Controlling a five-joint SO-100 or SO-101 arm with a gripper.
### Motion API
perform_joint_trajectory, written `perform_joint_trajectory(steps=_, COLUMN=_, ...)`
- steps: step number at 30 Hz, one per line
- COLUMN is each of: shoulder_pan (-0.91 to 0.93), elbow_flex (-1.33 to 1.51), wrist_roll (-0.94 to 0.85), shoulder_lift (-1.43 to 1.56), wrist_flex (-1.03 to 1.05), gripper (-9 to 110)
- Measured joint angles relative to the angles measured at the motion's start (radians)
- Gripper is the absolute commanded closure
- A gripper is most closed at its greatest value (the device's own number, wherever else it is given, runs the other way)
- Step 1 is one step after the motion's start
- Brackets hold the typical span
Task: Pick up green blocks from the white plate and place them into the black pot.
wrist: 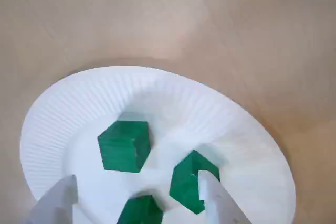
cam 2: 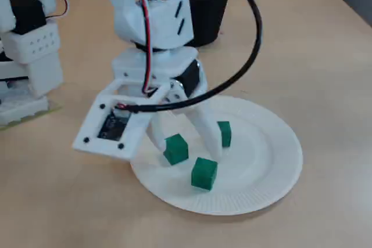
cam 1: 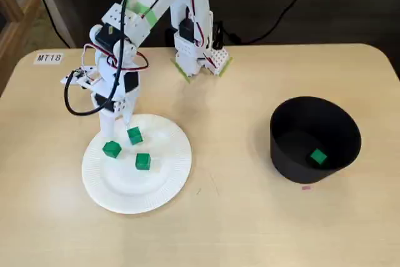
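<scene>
In a fixed view the hand [cam 1: 123, 119] hangs over the white plate [cam 1: 172, 182], a green block [cam 1: 134, 136] at its fingertips and two spare blocks [cam 1: 143, 161] just beyond. The black pot [cam 1: 284, 145] stands well off across the tabletop [cam 1: 237, 217], holding one green cube [cam 1: 319, 156]

In the wrist view the hand [wrist: 136, 178] is spread wide, gripping nothing, the green block [wrist: 140, 211] between its fingers

In the other fixed view the hand [cam 2: 185, 148] straddles that green block [cam 2: 175, 148]

Fixed views high and low, wrist view downward, plate [cam 1: 137, 204] shared

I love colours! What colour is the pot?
The pot is black, best seen in a fixed view.
</scene>
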Motion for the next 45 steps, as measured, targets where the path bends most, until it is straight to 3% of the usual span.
perform_joint_trajectory(steps=18, shoulder_pan=-0.018, elbow_flex=-0.278, wrist_roll=0.014, shoulder_lift=-0.29, wrist_flex=0.074, gripper=72)
perform_joint_trajectory(steps=22, shoulder_pan=-0.018, elbow_flex=-0.324, wrist_roll=0.014, shoulder_lift=-0.334, wrist_flex=0.091, gripper=79)
perform_joint_trajectory(steps=27, shoulder_pan=-0.018, elbow_flex=-0.37, wrist_roll=0.043, shoulder_lift=-0.38, wrist_flex=0.092, gripper=104)
perform_joint_trajectory(steps=34, shoulder_pan=-0.029, elbow_flex=-0.494, wrist_roll=0.037, shoulder_lift=-0.44, wrist_flex=0.149, gripper=104)
perform_joint_trajectory(steps=39, shoulder_pan=-0.049, elbow_flex=-0.508, wrist_roll=0.017, shoulder_lift=-0.351, wrist_flex=0.161, gripper=104)
perform_joint_trajectory(steps=45, shoulder_pan=-0.192, elbow_flex=-0.356, wrist_roll=0.057, shoulder_lift=0.032, wrist_flex=0.048, gripper=104)
